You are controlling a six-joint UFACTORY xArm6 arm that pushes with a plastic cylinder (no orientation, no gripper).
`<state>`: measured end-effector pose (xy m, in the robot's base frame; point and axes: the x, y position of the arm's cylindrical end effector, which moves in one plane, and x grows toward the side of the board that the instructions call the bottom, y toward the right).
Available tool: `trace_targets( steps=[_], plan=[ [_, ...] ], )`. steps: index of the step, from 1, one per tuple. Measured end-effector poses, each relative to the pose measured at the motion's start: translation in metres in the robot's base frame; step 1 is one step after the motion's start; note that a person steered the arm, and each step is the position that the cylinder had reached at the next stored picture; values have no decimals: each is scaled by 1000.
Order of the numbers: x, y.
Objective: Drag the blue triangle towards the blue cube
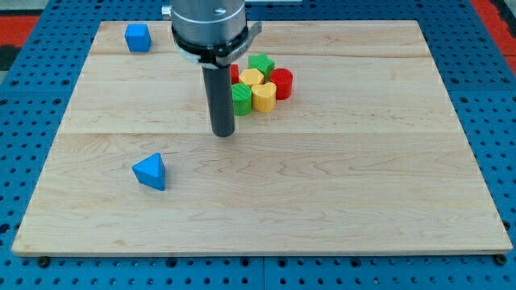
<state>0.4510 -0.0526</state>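
blue triangle: low-left of bench, flat, apex pts to view's top, no clear long axis; solid blue, lit top face, darker sides
blue cube: top-left corner, well apart
my tip: up-right of triangle, not touching, just left-below cluster
jaws: none, bare rod
cluster: red/green/yellow blocks, touching

Triangle lower left; cube top left.
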Motion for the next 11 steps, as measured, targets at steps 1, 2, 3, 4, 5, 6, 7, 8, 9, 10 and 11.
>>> trace_targets(
  steps=[1, 2, 3, 4, 5, 6, 7, 8, 9, 10, 11],
  plan=[
    [29, -1],
    [69, -13],
    [80, -56],
    [86, -89],
    [96, -126],
    [98, -160],
    [95, -153],
    [80, -115],
    [41, -109],
    [19, -112],
    [19, -138]
  ],
)
